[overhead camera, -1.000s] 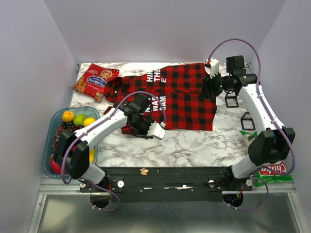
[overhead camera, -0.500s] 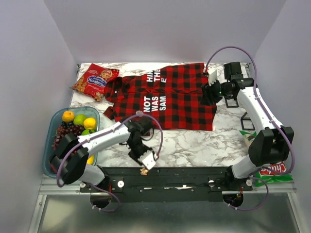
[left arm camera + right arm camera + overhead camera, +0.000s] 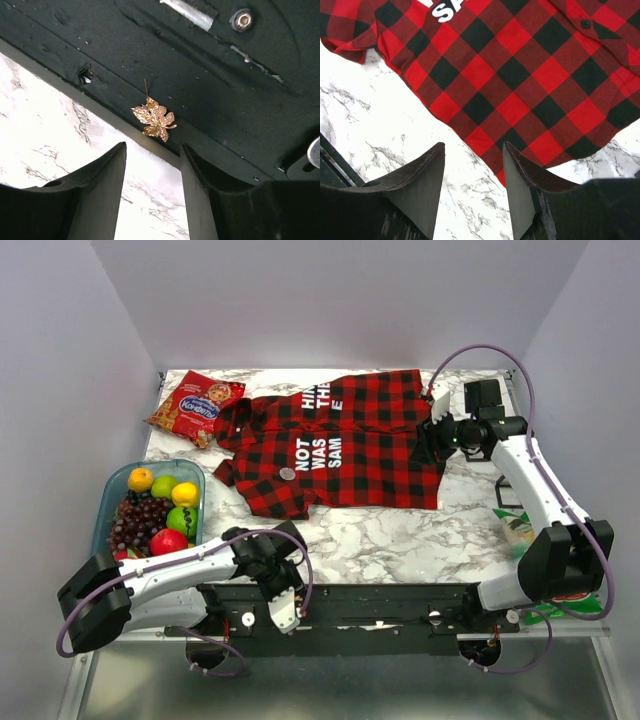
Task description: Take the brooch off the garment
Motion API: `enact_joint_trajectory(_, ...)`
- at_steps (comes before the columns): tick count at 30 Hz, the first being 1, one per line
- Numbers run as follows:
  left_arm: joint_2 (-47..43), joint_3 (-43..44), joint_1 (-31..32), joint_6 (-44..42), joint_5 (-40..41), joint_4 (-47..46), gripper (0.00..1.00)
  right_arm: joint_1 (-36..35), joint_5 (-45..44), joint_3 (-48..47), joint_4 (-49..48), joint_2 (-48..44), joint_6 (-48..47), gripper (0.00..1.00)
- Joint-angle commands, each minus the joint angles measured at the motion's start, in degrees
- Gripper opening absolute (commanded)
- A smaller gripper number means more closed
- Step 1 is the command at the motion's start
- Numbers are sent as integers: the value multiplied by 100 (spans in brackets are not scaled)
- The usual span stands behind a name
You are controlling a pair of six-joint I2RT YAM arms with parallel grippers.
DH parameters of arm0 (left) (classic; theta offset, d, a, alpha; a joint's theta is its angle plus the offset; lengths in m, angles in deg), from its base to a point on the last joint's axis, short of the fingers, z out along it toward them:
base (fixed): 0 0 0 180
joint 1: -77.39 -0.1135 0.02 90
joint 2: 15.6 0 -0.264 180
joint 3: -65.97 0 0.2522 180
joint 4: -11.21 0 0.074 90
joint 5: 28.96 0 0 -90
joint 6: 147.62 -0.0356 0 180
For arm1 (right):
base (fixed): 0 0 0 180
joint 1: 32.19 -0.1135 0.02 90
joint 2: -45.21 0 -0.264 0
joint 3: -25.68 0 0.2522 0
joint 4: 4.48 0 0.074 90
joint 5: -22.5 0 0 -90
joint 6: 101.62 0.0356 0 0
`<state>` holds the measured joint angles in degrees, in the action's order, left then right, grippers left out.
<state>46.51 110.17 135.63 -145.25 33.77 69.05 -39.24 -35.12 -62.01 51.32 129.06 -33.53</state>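
At the near edge of the rig, I am watching the left gripper [image 3: 152, 149] hanging over the black base rail [image 3: 225, 80], its two fingers partly open and gripping nothing. A small gold leaf-shaped ornament [image 3: 154, 119] is lying on that rail just beyond the fingertips, right beside the edge of the marble table [image 3: 400, 530]. To the left, a clear tub [image 3: 108, 502] is holding grapes, a red apple and green and yellow fruit. Farther out, mid-table, the garment [image 3: 360, 455] is lying spread flat, a red-and-black checked shirt with white lettering. The brooch [image 3: 287, 473], a small round grey disc, is sitting on the shirt's front, just beside the word "NOT". It is not yet off the cloth, and neither arm is touching it. On the right, the right gripper [image 3: 473, 147] is hovering above the shirt's edge, where cloth meets marble, its fingers likewise parted with nothing between them. At the far left corner, a red snack packet [image 3: 197, 403] is lying just beside the shirt's collar end.
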Motion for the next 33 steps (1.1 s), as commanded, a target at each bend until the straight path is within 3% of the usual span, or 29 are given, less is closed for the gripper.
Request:
enact_joint_trajectory(1, 108, 190, 47, -122, 397, -234, 52, 2, 32, 142, -284, -308, 170, 57)
enact_joint_trajectory(7, -102, -353, 91, -272, 362, -926, 51, 2, -135, 195, -275, -308, 73, 57)
enact_joint_trajectory(26, -190, -565, 223, -606, 143, -338, 51, -7, -39, -121, -179, -45, 73, 58)
enact_joint_trajectory(33, -173, -855, 328, -325, 187, -1303, 49, -7, 40, -227, -170, 157, 73, 57)
